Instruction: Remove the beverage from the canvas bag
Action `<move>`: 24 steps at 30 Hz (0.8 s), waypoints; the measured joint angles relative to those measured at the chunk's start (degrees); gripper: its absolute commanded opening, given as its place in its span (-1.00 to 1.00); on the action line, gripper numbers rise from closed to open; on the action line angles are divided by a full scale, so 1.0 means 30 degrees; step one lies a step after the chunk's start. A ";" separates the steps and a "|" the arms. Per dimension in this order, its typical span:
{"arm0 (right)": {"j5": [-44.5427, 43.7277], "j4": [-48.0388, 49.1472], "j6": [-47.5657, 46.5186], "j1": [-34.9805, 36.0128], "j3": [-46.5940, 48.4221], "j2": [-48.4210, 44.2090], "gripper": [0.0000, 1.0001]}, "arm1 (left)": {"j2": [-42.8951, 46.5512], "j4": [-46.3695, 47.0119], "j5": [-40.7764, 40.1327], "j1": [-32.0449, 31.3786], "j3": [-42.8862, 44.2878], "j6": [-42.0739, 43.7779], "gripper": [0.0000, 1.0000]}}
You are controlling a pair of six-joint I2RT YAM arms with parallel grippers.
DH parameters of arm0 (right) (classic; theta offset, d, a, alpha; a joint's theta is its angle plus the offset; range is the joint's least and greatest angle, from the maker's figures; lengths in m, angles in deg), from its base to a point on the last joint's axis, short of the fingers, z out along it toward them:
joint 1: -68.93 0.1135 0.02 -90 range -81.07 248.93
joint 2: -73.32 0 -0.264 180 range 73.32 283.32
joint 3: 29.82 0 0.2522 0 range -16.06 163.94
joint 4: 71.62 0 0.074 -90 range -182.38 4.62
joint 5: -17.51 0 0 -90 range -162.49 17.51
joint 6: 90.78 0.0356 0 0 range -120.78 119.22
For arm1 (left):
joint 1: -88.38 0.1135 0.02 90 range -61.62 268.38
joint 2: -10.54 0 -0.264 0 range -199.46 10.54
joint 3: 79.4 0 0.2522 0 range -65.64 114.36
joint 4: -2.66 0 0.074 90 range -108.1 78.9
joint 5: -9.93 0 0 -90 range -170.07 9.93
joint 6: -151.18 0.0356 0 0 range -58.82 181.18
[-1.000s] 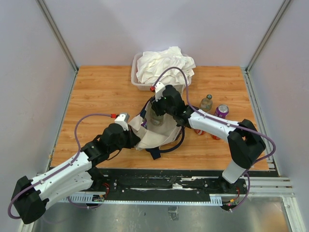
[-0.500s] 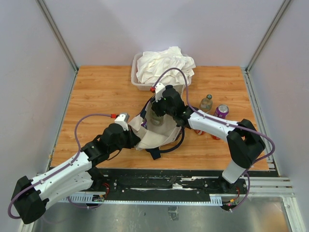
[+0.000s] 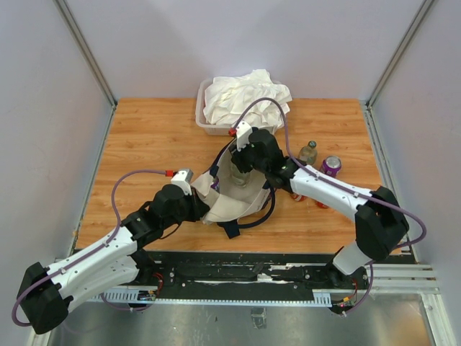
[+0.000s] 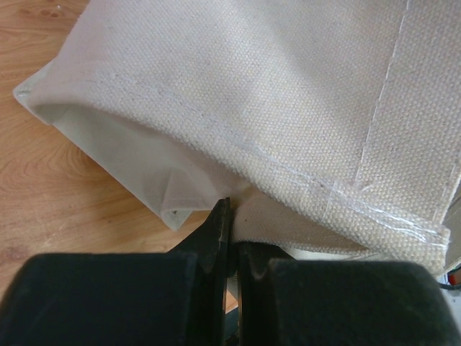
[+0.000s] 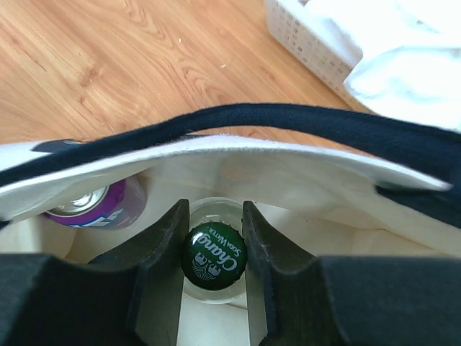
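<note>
The job is looking about half done. The right claw is reaching into the bag and closing snugly on the neck of a green-capped bottle, which is standing inside and not yet lifted clear. The left claw is pinching the bag's edge tight, holding it up off the desk. The lifting out and setting down are remaining. A navy strap is arching across the mouth and may be risking a snag. A purple can is lying beside the bottle. A tub of white cloth is sitting just behind.

Lab robot cell: white panel walls, aluminium rails, wood tabletop.
</note>
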 measured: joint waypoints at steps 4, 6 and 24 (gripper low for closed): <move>0.0015 -0.0197 0.0000 0.0000 0.0022 -0.1355 -0.99 | -0.0015 0.0080 0.0000 0.0000 -0.0007 0.0000 -0.95; 0.0022 -0.0219 0.0022 0.0000 0.0051 -0.1982 -0.99 | -0.0044 0.0087 0.0000 0.0000 -0.0007 0.0000 -0.95; -0.4940 -0.6098 -0.0168 0.0852 0.4575 -0.9260 -0.99 | -0.0255 0.0197 0.0000 0.0000 -0.0007 0.0168 -0.95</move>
